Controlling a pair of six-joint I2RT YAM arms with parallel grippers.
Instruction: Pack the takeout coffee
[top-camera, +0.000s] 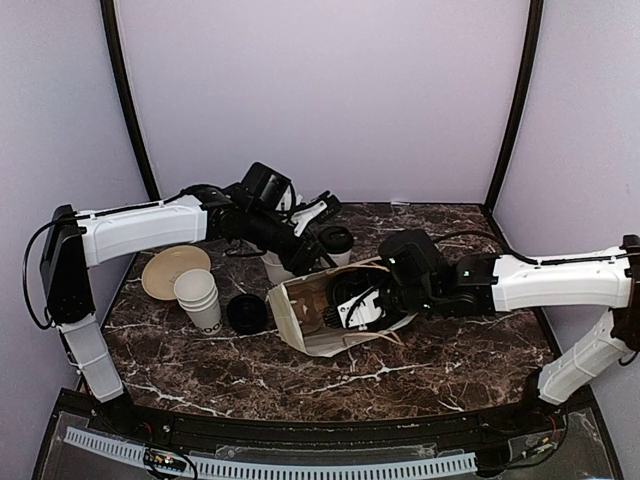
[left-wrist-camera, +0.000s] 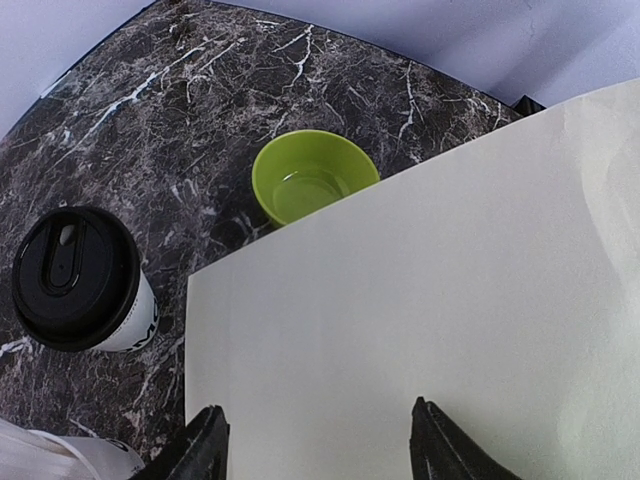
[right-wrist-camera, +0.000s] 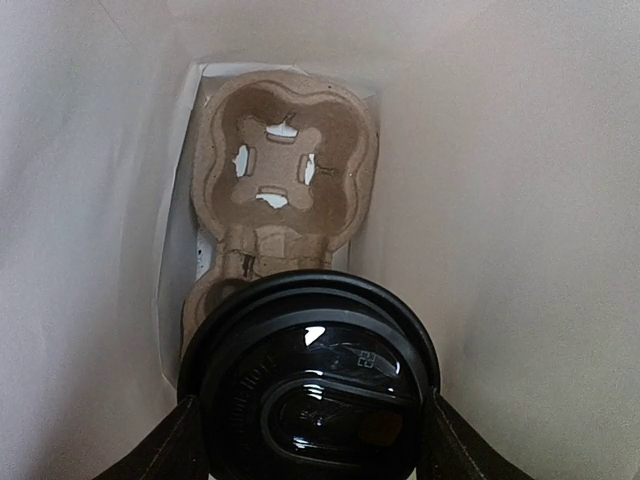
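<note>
One takeout coffee (right-wrist-camera: 315, 380), seen from above by its round black lid, sits between the fingers of my right gripper (right-wrist-camera: 312, 440), which is shut on it inside the white paper bag (top-camera: 295, 315). Beneath it on the bag's floor lies a brown pulp cup carrier (right-wrist-camera: 285, 170); one hollow shows bare, the cup covers the nearer one. A second takeout coffee (top-camera: 337, 243) stands on the marble behind the bag, also visible in the left wrist view (left-wrist-camera: 80, 280). My left gripper (top-camera: 316, 213) hovers open over the bag's outer wall (left-wrist-camera: 430, 280), fingers apart.
A green bowl (left-wrist-camera: 310, 180) sits beyond the bag's edge. A stack of lidless white cups (top-camera: 198, 298), a tan disc (top-camera: 172, 268) and a loose black lid (top-camera: 246, 313) stand left of the bag. The side walls are close.
</note>
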